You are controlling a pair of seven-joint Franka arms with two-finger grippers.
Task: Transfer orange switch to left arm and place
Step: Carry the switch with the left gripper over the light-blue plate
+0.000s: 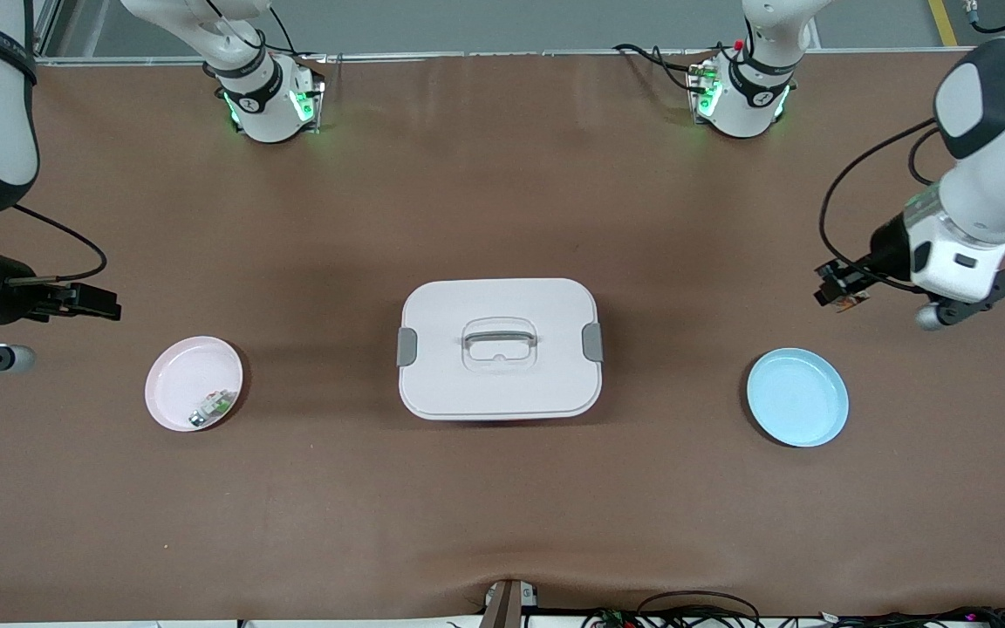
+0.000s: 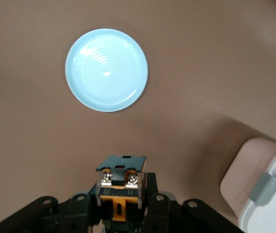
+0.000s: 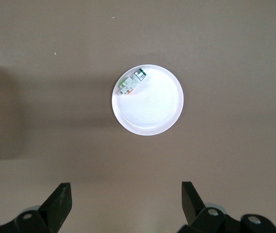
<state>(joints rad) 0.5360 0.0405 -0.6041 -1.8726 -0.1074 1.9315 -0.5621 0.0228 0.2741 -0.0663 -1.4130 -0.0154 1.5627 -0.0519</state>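
My left gripper (image 1: 836, 288) is up in the air at the left arm's end of the table, shut on the orange switch (image 1: 848, 299), a small black block with an orange face and two silvery screws (image 2: 121, 191). It hangs over bare table beside the blue plate (image 1: 797, 397), which also shows in the left wrist view (image 2: 106, 69). The white box (image 1: 499, 348) with grey latches and a recessed handle stands mid-table. My right gripper (image 1: 101, 303) is open and empty, up over bare table beside the pink plate (image 1: 181, 371).
The pink plate (image 3: 150, 104) holds a small green-and-white component (image 1: 213, 407), also in the right wrist view (image 3: 132, 82). A corner of the box shows in the left wrist view (image 2: 266, 187). Both arm bases stand along the table's edge farthest from the front camera.
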